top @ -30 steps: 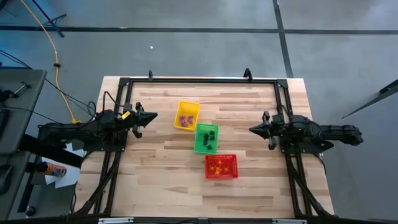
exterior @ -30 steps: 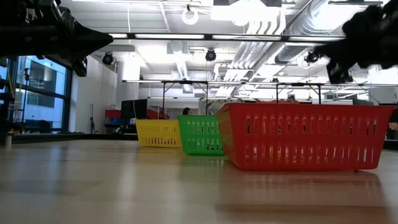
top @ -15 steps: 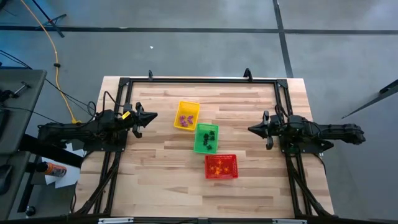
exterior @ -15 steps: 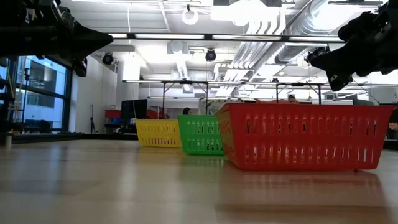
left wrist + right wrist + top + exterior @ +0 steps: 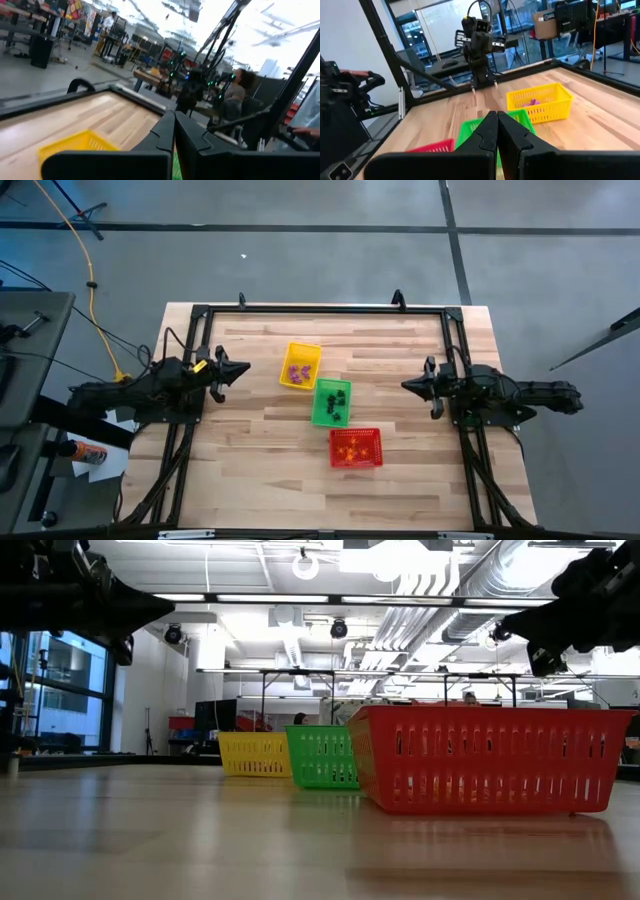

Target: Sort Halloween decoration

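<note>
1. High view: the left gripper (image 5: 244, 367) hangs over the left side of the table (image 5: 250, 480), its fingers pressed together and holding nothing, pointing toward the yellow basket (image 5: 301, 366). Its arm lies stretched level from the left edge.
2. High view: the right gripper (image 5: 406, 387) is over the right side, fingers together and empty, pointing toward the green basket (image 5: 332, 402). Its arm also lies level, reaching in from the right edge.
3. High view: the Halloween decoration sits sorted in three baskets in a diagonal row mid-table: purple trinkets (image 5: 298, 371) in the yellow basket, black trinkets (image 5: 336, 402) in the green one, orange trinkets (image 5: 352, 448) in the red basket (image 5: 356, 448).
4. Low view: both grippers hang high above the tabletop, well clear of the baskets; the red basket is nearest, then green, then yellow. The trinkets cannot be made out through the mesh.
5. Left wrist view: the left gripper's two dark fingers (image 5: 165, 131) meet at the tips with nothing between them; the yellow basket shows beside them. A person sits in the room beyond the table.
6. Right wrist view: the right fingers (image 5: 489, 131) are likewise together and empty; a purple trinket shows inside the yellow basket, and the left arm is seen across the table.
7. No readable writing or labels in any view.
</note>
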Robot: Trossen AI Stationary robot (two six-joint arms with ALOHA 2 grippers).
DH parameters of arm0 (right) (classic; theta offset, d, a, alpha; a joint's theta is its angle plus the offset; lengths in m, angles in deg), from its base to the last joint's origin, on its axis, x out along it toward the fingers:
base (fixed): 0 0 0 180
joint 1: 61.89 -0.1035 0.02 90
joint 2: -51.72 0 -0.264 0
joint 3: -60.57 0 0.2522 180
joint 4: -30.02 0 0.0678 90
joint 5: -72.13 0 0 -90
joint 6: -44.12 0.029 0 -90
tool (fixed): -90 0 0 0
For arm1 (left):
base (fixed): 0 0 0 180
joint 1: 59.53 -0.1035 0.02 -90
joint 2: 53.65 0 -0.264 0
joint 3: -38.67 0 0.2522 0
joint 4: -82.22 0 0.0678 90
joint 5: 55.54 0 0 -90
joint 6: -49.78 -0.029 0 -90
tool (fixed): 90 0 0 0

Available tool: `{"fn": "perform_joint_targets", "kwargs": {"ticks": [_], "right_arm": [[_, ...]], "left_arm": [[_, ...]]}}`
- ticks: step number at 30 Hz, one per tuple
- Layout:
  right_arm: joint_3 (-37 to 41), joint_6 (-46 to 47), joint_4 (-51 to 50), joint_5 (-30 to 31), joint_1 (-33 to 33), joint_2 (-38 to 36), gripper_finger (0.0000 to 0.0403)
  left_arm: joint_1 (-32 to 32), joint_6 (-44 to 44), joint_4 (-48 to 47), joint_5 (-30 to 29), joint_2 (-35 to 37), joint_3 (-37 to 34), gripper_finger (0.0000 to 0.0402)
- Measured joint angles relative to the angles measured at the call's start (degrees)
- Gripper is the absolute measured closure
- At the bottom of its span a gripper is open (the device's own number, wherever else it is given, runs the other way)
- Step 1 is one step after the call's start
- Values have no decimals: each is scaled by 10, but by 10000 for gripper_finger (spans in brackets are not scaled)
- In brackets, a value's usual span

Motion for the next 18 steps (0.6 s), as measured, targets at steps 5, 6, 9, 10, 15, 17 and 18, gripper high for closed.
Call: {"fn": "perform_joint_targets", "kwargs": {"ticks": [5,6,9,10,15,17,18], "right_arm": [[0,0,-11,-1,0,0,402],[0,0,-11,-1,0,0,402],[0,0,-11,-3,0,0,402],[0,0,-11,-3,0,0,402],[0,0,-11,-3,0,0,402],[0,0,-11,-2,0,0,402],[0,0,-11,-2,0,0,402]], "left_arm": [[0,0,-94,0,27,-1,401],[0,0,-104,1,27,-1,401],[1,0,-103,17,28,-1,401],[1,0,-103,18,28,-1,401],[1,0,-103,18,28,-1,401],[1,0,-103,18,28,-1,401],[1,0,-103,18,28,-1,401]]}}
